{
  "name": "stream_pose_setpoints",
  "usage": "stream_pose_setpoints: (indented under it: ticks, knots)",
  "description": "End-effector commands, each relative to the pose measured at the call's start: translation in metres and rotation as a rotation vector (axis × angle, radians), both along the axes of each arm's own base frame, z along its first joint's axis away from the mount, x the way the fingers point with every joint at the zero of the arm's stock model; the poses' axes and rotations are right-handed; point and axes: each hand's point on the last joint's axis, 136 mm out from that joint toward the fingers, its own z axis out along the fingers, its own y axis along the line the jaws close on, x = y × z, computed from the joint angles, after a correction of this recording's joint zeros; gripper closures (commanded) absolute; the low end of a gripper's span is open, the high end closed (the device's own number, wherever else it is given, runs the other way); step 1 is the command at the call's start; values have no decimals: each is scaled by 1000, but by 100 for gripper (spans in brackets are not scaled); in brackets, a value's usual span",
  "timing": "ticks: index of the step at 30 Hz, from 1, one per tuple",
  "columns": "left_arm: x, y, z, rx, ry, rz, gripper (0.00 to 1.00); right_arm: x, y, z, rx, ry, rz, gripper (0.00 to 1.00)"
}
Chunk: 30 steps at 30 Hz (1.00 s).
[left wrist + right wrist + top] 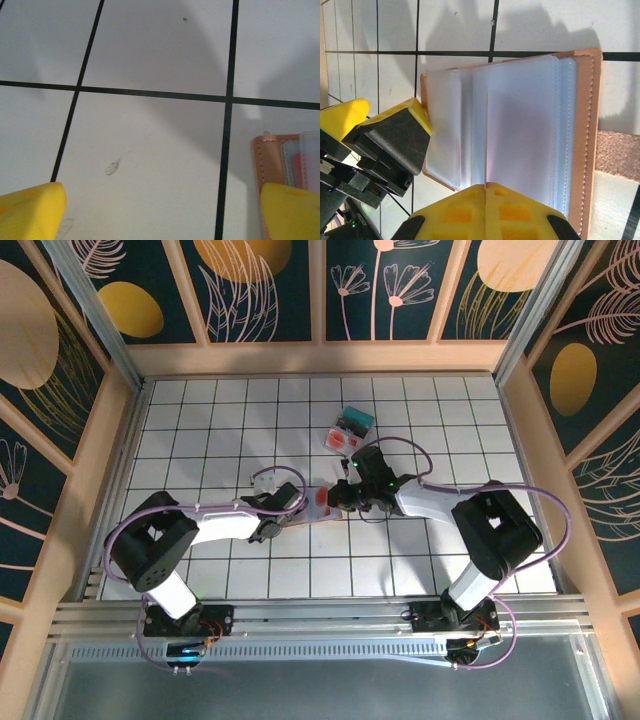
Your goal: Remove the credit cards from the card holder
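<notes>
The card holder (582, 125) lies open mid-table. My left pincer (161, 210) is spread wide at its nine o'clock; my right pincer (485, 200), pressed together, noses its sleeves (520, 125) from three o'clock. Some cards look pulled out already.

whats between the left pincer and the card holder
Nothing. In the right wrist view one finger of the open left pincer meets the card holder's edge, with no gap showing between them.

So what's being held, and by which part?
The right gripper seems to pinch a card; the left gripper holds nothing.
</notes>
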Motion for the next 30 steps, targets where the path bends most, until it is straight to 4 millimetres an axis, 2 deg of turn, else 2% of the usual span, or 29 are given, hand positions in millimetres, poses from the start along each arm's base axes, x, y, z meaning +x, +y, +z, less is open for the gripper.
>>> stream_pose_setpoints:
  ticks: [1,11,15,22,30]
  knots:
    - [-3,16,8,98,21,-13,1,8,2,24,-2,-80,3,100]
    - [7,3,53,-22,-92,-41,1,23,-10,46,-81,-190,-25,100]
    - [8,-1,61,-69,-109,-48,1,33,-16,61,-119,-256,-40,100]
    - [-6,2,46,-77,-25,-32,1,53,-29,88,-202,-396,-48,100]
    - [-22,-4,25,-75,49,-43,1,88,-46,115,-365,-610,-3,100]
